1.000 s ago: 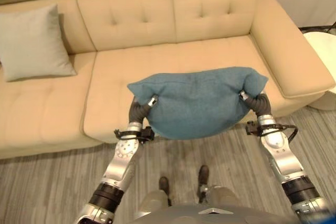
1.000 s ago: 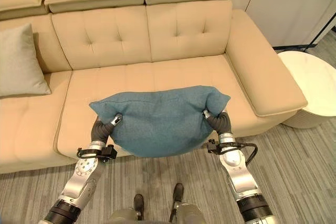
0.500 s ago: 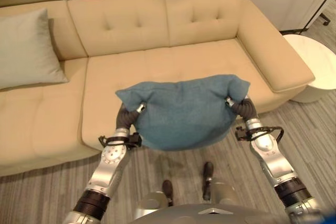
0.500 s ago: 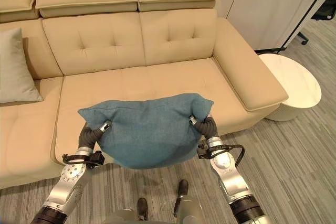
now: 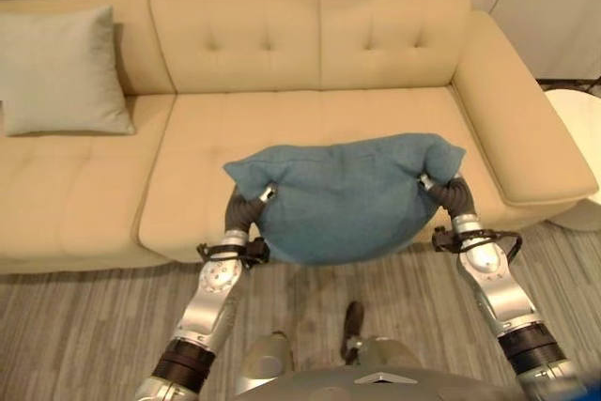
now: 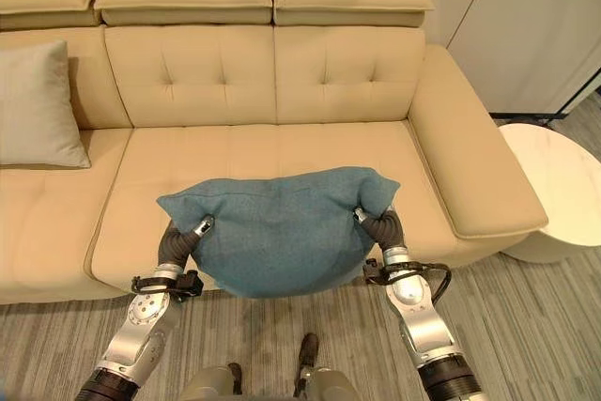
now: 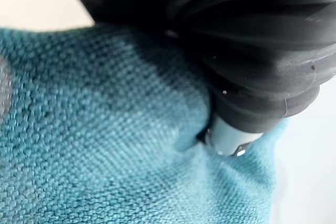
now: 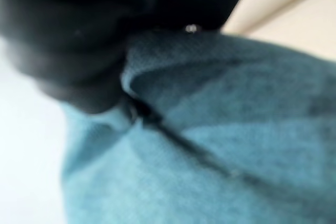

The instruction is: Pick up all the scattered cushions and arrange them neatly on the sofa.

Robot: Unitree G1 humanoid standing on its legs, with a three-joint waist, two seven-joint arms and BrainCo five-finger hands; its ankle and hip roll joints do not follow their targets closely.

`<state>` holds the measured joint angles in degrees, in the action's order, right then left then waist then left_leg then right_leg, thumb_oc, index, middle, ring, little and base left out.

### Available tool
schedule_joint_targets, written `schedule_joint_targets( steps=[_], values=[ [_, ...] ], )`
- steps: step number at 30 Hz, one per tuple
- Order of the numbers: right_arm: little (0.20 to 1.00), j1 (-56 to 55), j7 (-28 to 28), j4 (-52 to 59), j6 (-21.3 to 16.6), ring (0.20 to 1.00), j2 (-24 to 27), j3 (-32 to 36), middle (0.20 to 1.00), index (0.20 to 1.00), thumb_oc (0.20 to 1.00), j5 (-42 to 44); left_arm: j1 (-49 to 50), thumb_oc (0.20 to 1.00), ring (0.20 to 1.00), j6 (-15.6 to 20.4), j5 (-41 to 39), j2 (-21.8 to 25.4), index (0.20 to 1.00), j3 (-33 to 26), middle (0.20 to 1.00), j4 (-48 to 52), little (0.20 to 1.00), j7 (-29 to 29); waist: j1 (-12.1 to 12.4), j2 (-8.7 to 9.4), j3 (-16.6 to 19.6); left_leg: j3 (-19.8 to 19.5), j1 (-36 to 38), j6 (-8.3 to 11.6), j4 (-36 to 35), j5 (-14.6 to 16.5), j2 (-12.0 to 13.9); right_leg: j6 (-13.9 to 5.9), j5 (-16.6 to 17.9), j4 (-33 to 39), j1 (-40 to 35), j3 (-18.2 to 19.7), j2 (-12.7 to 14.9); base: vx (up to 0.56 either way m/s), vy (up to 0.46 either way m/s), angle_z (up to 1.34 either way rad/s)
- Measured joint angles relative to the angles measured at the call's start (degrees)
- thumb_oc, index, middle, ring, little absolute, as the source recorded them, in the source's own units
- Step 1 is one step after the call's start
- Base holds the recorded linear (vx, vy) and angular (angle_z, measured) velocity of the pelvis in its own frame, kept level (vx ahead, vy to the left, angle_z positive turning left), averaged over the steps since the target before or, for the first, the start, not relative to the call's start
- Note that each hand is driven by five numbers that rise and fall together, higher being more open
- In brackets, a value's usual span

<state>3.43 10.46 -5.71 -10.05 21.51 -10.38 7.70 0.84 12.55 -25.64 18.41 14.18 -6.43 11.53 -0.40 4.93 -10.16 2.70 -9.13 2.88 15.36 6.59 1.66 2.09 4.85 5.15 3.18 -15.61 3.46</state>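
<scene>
Both hands pinch the teal cushion (image 6: 272, 227) by its upper corners, left hand (image 6: 185, 237) and right hand (image 6: 375, 223) at opposite ends, holding it aloft over the sofa (image 6: 282, 72) seat's front edge.

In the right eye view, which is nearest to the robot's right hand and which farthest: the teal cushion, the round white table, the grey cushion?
From the right hand:
1. Teal cushion: held in that hand, over the sofa seat's front edge.
2. Round white table: on the floor, past the sofa's right armrest.
3. Grey cushion: against the backrest, far left.
</scene>
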Motion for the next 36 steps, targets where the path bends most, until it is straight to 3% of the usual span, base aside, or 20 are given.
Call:
schedule_joint_targets(
  steps=[3,5,6,10,11,14,16,18,21,24,26,27,28,30,34,35,36],
  values=[
    [0.200,0.5,0.9,-0.9,-0.2,0.200,-0.4,0.5,0.200,0.200,0.200,0.1,-1.2,0.200,0.200,0.0,0.2,0.5,0.200,1.2,0.200,-0.6,0.200,0.1,0.7,0.03,-0.7,0.1,-4.6,-0.23,-5.8,-3.0,-1.9,0.44,-0.8,-0.3,0.3,1.4,0.0,0.26,0.078,-0.27],
    [0.200,0.5,0.7,-0.9,0.0,0.200,-0.2,-0.1,0.200,0.200,0.200,0.0,-0.4,0.200,0.200,-0.1,0.2,0.4,0.200,0.9,0.200,-0.5,0.200,0.1,1.5,-2.04,-0.4,-0.6,-4.0,-1.00,-9.6,-5.1,0.1,-0.15,-1.1,-0.9,-0.4,3.9,-2.5,0.18,0.077,-0.77],
    [0.200,0.3,0.6,-0.8,0.0,0.200,-0.1,-0.3,0.200,0.200,0.200,0.0,-0.1,0.200,0.200,-0.1,0.2,0.4,0.200,0.8,0.200,-0.5,0.200,0.0,1.2,-3.15,-0.2,-1.1,-2.8,-1.31,-11.3,-8.9,1.2,-1.02,-2.0,-1.7,-0.8,4.4,-3.3,0.26,0.131,-0.55],
    [0.200,-0.5,0.6,-0.8,0.0,0.200,-0.6,0.1,0.200,0.200,0.200,0.0,0.0,0.200,0.200,-0.7,0.4,0.8,0.200,1.2,0.200,-0.5,0.200,0.0,-0.3,-2.25,0.1,0.5,2.3,-3.19,-15.7,-10.0,-1.6,-4.30,-5.2,-5.8,-1.4,6.2,-0.1,0.20,0.171,-0.18],
    [0.200,-0.5,0.7,-0.8,0.1,0.200,-0.9,0.2,0.200,0.200,0.200,0.0,0.0,0.200,0.200,-0.8,0.4,0.8,0.200,1.3,0.200,-0.5,0.200,0.0,-0.2,-2.34,0.2,1.6,4.1,-4.43,-16.8,-10.2,-1.9,-5.12,-6.2,-9.6,-0.3,6.7,0.7,0.11,0.135,-0.36],
    [0.200,-0.7,0.5,-0.8,0.1,0.200,-1.2,-0.7,0.200,0.200,0.200,-0.1,-1.0,0.200,0.200,-0.7,0.6,3.3,0.200,1.1,0.200,-0.4,0.200,0.0,-0.6,-2.58,0.2,3.3,7.1,-7.12,-17.3,-9.6,-2.5,-10.62,-9.7,-28.9,7.3,7.1,3.6,0.13,0.104,-0.21],
    [0.200,-0.4,0.3,-0.8,0.0,0.200,-1.4,-1.2,0.200,0.200,0.200,-0.1,-1.4,0.200,0.200,-0.7,0.6,4.6,0.200,1.0,0.200,-0.4,0.200,0.0,0.2,-2.30,0.3,4.8,8.6,-7.60,-17.3,-8.5,-3.0,-10.54,-10.0,-33.3,9.7,6.6,5.8,0.16,0.037,-0.22],
    [0.200,0.0,-0.6,-0.8,0.0,0.200,-1.4,-2.0,0.200,0.200,0.200,-0.1,-1.4,0.200,0.200,-0.7,0.7,4.8,0.200,0.3,0.200,-0.4,0.200,0.0,0.6,-2.45,0.2,5.1,9.8,-7.42,-17.7,-7.8,-3.5,-10.49,-10.0,-30.4,9.8,5.7,8.2,0.17,-0.032,-0.21],
    [0.200,0.5,-1.3,-0.8,0.1,0.200,-1.4,-2.8,0.200,0.200,0.200,-0.1,-1.4,0.200,0.200,-0.7,0.6,4.5,0.200,-1.3,0.200,-0.4,0.200,0.0,0.6,-2.54,0.2,5.0,10.8,-7.24,-19.1,-7.7,-3.3,-11.26,-8.1,-20.4,10.0,6.3,8.8,0.20,-0.096,-0.02],
    [0.200,0.6,-1.4,-0.9,0.4,0.200,-1.3,-3.4,0.200,0.200,0.200,-0.1,-0.7,0.200,0.200,-0.8,0.5,4.3,0.200,-2.0,0.200,-0.5,0.200,0.0,0.3,-2.37,0.2,4.5,12.8,-5.77,-19.8,-6.7,-3.2,-11.70,-0.4,-7.5,9.8,7.1,8.6,0.20,-0.124,0.11],
    [0.200,0.0,-1.5,-0.9,0.4,0.200,-1.3,-3.4,0.200,0.200,0.200,-0.1,0.7,0.200,0.200,-0.7,0.5,4.4,0.200,-1.9,0.200,-0.5,0.200,-0.1,-0.2,-1.55,0.4,2.8,15.0,-4.32,-20.3,-5.5,-3.4,-12.70,2.3,-4.4,7.8,9.2,7.9,0.20,-0.182,0.42],
    [0.200,-1.0,-1.5,-0.9,0.4,0.200,-1.3,-3.3,0.200,0.200,0.200,-0.1,1.2,0.200,0.200,-0.7,0.5,4.5,0.200,-1.7,0.200,-0.5,0.200,-0.3,-0.5,-0.46,1.1,1.5,15.8,-3.45,-20.3,-4.9,-3.7,-11.89,3.0,-4.3,6.6,11.1,7.5,0.18,-0.202,0.56],
    [0.200,-1.5,-1.5,-1.4,0.5,0.200,-0.7,-3.3,0.200,0.200,0.200,-0.2,2.3,0.200,0.200,-0.8,0.5,3.0,0.200,-1.5,0.200,-0.4,0.200,-0.4,-0.4,-1.25,1.5,0.5,16.3,-2.31,-20.2,-4.3,-2.0,-8.72,4.7,-4.1,5.5,11.2,5.8,0.17,-0.243,0.44],
    [0.200,-1.5,-1.5,-1.5,0.5,0.200,0.1,-3.0,0.200,0.200,0.200,-0.1,3.1,0.200,0.200,-0.8,0.5,1.0,0.200,-1.2,0.200,-0.2,0.200,-0.4,0.1,-2.76,2.1,-0.8,15.7,-0.64,-19.7,-4.0,2.0,-7.39,4.7,-1.2,3.6,9.1,2.1,0.12,-0.200,0.28],
    [0.200,-0.9,-1.2,-1.4,0.5,0.200,0.7,-0.9,0.200,0.200,0.200,0.0,2.3,0.200,0.200,-0.9,0.4,-0.3,0.200,0.0,0.200,-0.3,0.200,-0.7,-0.3,-2.29,1.9,-3.2,11.1,1.18,-14.2,-4.5,4.7,-3.89,4.3,0.0,2.9,5.0,-0.6,0.07,-0.199,0.44],
    [0.200,-0.9,-1.1,-1.4,0.5,0.200,0.9,-0.4,0.200,0.200,0.200,0.0,1.8,0.200,0.200,-1.0,0.4,-0.5,0.200,0.7,0.200,-0.4,0.200,-0.7,-0.6,-2.13,1.8,-3.5,9.7,1.65,-12.1,-4.8,5.0,-3.97,3.5,0.0,2.5,3.9,-0.7,0.08,-0.195,0.87],
    [0.200,-1.0,-0.6,-1.2,0.5,0.200,1.2,0.7,0.200,0.200,0.200,0.5,0.6,0.200,0.200,-1.0,0.3,-0.7,0.200,1.7,0.200,-0.5,0.200,-0.8,-1.2,-1.52,1.6,-3.2,6.2,2.71,-6.7,-5.3,5.0,-3.13,2.2,0.0,1.8,1.0,-0.4,0.07,-0.098,0.83]
  ],
)
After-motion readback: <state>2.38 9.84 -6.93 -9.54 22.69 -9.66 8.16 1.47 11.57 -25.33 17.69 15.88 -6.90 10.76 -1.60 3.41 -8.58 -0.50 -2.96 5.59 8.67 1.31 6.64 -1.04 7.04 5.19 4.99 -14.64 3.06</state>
